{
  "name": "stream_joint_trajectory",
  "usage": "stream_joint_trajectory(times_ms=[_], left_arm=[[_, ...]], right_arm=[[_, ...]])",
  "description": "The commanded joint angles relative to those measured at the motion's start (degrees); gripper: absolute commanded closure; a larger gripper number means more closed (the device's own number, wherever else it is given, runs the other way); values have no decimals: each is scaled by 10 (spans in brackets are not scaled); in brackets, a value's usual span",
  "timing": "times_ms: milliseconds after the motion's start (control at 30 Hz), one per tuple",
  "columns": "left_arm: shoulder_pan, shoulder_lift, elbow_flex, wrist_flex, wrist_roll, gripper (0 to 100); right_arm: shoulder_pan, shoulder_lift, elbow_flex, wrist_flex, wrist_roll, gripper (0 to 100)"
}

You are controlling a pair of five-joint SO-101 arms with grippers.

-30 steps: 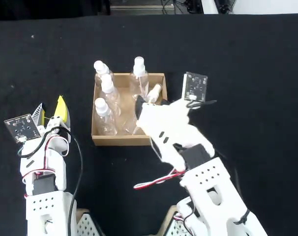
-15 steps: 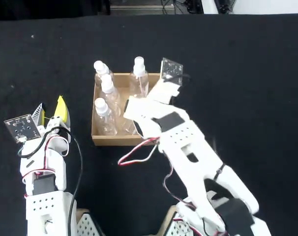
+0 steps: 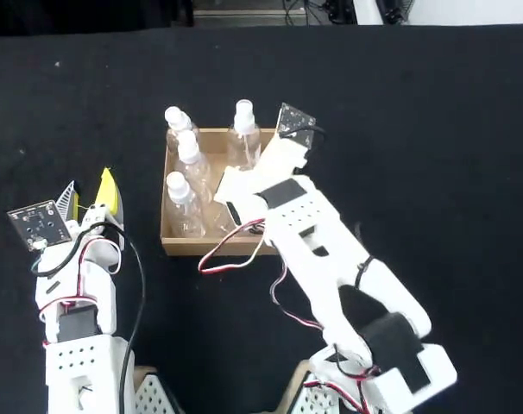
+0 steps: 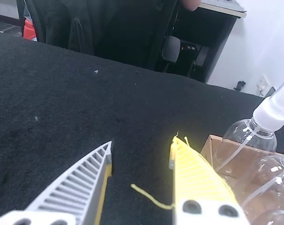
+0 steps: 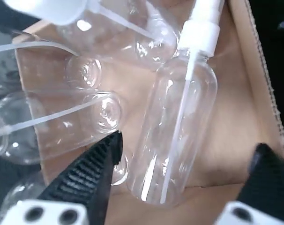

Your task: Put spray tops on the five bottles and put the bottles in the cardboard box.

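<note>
Bottles point(image 3: 179, 191), five; cardboard box point(image 3: 201, 246), one.

Glossy clear plastic bottles point(image 5: 177, 126), matt cardboard box point(image 5: 254, 70)

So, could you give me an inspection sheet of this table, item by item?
Surface: black cloth table, flat.
Job's things: brown cardboard box; four clear plastic bottles with white spray tops stand inside; a fifth lies tilted.
Clutter: nothing seen.
Grippers: left arm's jaws open, empty, apart from the box; right arm's jaws open astride the fifth bottle.
Cables: red, white and black wires loop off the right arm.
Surroundings: dark furniture behind.
</note>
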Motion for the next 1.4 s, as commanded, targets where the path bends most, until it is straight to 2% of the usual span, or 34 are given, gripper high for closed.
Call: stream_joint_trajectory(times_ms=[0, 233, 433, 1367], left_arm=[[-5, -9, 14, 3, -4, 812], [-5, -9, 14, 3, -4, 812], [-5, -9, 14, 3, -4, 812], [-5, -9, 14, 3, -4, 812]], right_arm=[[-10, 10, -47, -1, -6, 613], [-6, 57, -95, 4, -39, 705], [4, 76, -105, 4, -77, 704], [20, 116, -96, -26, -80, 709]])
